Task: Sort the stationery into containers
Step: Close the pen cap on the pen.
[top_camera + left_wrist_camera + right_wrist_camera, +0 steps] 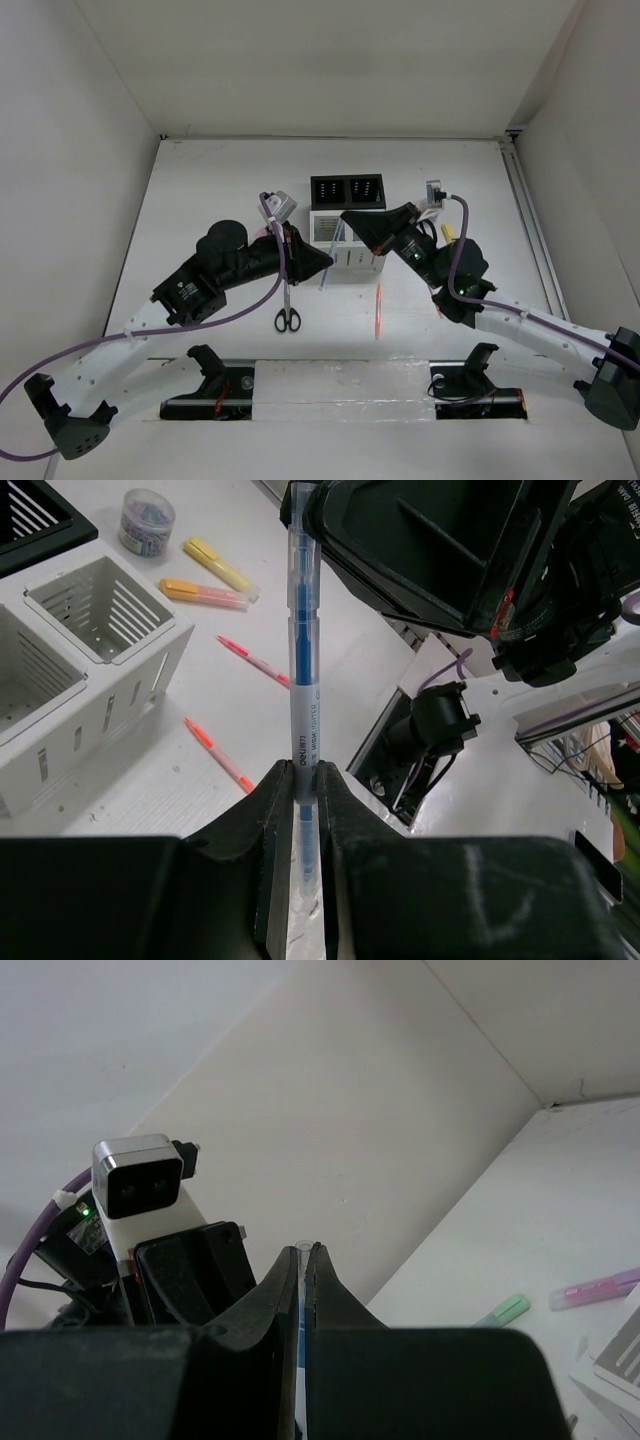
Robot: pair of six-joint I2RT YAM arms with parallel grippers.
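Note:
A thin blue pen (303, 630) with a clear barrel hangs in the air beside the white containers (340, 245). Both grippers grip it. My left gripper (305, 772) is shut on its lower part. My right gripper (304, 1252) is shut on its upper end, and the pen (301, 1312) shows as a blue sliver between the jaws. In the top view the left gripper (324, 262) and right gripper (348, 217) meet over the white boxes, with the pen (331, 258) between them. The black containers (348, 190) stand just behind.
Black-handled scissors (287, 305) and an orange pen (378, 310) lie in front of the boxes. Right of the boxes lie a small clear tub (147, 520), yellow (215, 562) and orange (203, 593) highlighters and two red pens (255, 660). Green (505, 1310) and pink (600, 1288) highlighters lie left.

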